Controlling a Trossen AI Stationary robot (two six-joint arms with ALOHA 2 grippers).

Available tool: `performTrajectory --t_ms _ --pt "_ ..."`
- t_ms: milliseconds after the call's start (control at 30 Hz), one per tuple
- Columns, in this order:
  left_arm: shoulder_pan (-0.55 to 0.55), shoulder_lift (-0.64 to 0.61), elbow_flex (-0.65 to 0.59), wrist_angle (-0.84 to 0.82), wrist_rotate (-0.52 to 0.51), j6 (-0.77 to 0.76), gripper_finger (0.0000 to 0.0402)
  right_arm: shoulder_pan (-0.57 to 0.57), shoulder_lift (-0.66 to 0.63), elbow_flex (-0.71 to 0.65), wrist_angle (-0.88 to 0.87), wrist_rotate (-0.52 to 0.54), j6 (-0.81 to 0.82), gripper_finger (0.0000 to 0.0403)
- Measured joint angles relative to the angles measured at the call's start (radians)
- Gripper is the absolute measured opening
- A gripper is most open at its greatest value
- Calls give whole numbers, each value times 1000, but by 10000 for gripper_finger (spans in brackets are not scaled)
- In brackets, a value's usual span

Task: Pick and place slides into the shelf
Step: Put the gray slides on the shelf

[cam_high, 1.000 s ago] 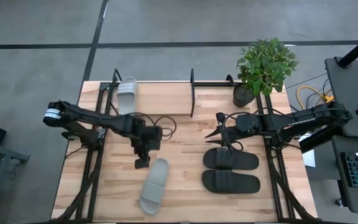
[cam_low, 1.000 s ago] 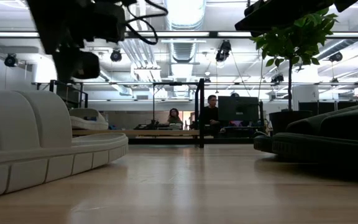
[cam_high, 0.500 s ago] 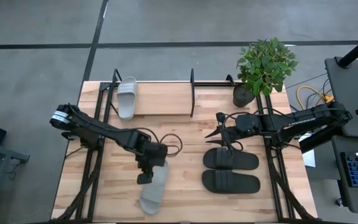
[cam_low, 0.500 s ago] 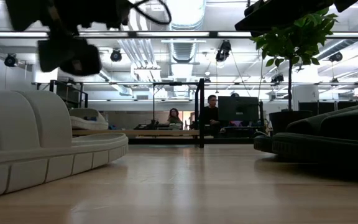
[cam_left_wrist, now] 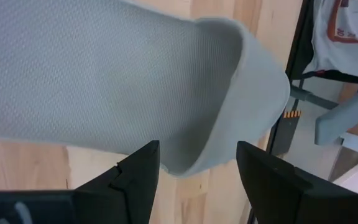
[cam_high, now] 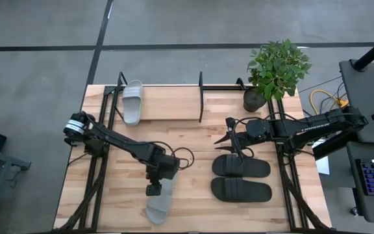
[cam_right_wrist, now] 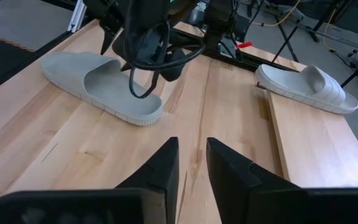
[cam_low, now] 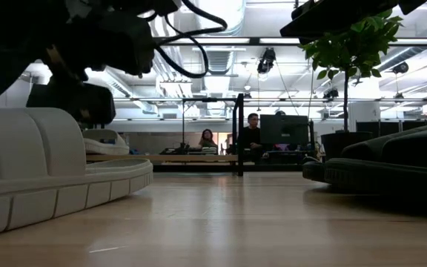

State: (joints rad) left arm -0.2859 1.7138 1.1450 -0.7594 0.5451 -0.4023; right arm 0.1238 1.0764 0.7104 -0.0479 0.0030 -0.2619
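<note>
A light grey slide point(cam_high: 159, 203) lies flat on the table near its front edge. My left gripper point(cam_high: 153, 190) is open and low over the slide. In the left wrist view, the slide's rounded edge point(cam_left_wrist: 229, 93) lies between the gripper's point(cam_left_wrist: 197, 180) fingers. A second grey slide point(cam_high: 132, 101) rests on the shelf's wood board point(cam_high: 174, 104), at its left end. Two black slides point(cam_high: 241, 167) point(cam_high: 241, 190) lie side by side on the table's right half. My right gripper point(cam_high: 229, 138) hangs above the table just beyond them, slightly open and holding nothing. My left gripper comes slanting down from the table's far left, and its open fingers point(cam_left_wrist: 138, 177) stand on either side of the grey slide's rounded edge point(cam_left_wrist: 194, 163). I cannot tell whether they touch it. The slide lies flat on the table.
A potted plant point(cam_high: 274, 68) stands at the table's far right corner. The shelf's black upright rod frames point(cam_high: 200, 97) rise along the far edge. Black arm frames point(cam_high: 99, 169) run down both sides of the table. Bare wood point(cam_high: 197, 195) lies between the grey and black slides.
My left gripper has moved toward the table's near edge and down, coming over the grey slide with its fingers staying open. The slide has not moved.
</note>
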Motion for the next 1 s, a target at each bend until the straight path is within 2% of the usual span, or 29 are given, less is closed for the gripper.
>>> performTrajectory --t_ms 133,300,600,833,933,1000 --pt "-2 2 -4 26 10 0 198 0 0 0 0 0 0 68" --pt "-7 -3 -5 72 95 18 198 0 0 0 0 0 0 73" --pt "-16 61 -11 98 92 18 198 0 0 0 -3 0 0 72" --pt "-17 111 -12 98 194 20 197 0 0 0 -7 0 0 70" --pt "-17 113 -14 98 204 47 176 0 0 0 -8 0 0 74" --pt "-17 112 -17 98 206 66 147 0 0 0 -8 0 0 76"
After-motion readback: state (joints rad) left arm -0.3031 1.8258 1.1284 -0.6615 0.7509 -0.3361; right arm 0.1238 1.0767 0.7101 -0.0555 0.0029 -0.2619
